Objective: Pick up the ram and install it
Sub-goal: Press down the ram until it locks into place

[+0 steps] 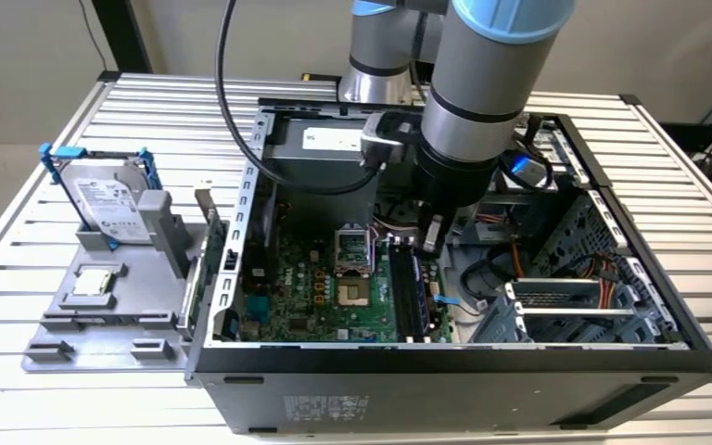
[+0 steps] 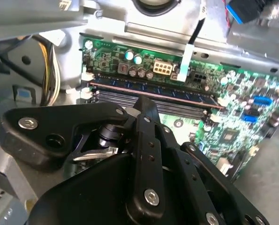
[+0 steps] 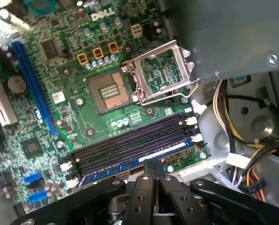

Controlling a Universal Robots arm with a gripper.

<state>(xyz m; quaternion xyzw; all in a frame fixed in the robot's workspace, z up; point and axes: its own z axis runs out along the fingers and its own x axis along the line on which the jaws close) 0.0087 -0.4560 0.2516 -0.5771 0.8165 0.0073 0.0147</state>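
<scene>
The arm reaches down into the open computer case [image 1: 455, 352], which lies on its side on the slatted worktop [image 1: 34, 399]. The hand [image 3: 153, 166] hangs directly above the memory slots on the green motherboard [image 3: 59, 70], its two fingers [image 3: 147, 171] pressed together with nothing between them. The ram [image 3: 144, 159] sits seated in the slot nearest the board's edge, its bluish board with a pale label running along the bank of dark empty slots [image 3: 130, 140]; in the second wrist view it [image 2: 153, 90] shows as a dark strip just beyond the fingertips. The processor socket [image 3: 112, 91] stands open, its metal frame [image 3: 160, 70] tilted up. Near the worktop's edge on the exterior view's left, a grey fixture [image 1: 108, 306] carries the hard drive [image 1: 111, 211] upright in its blue frame.
</scene>
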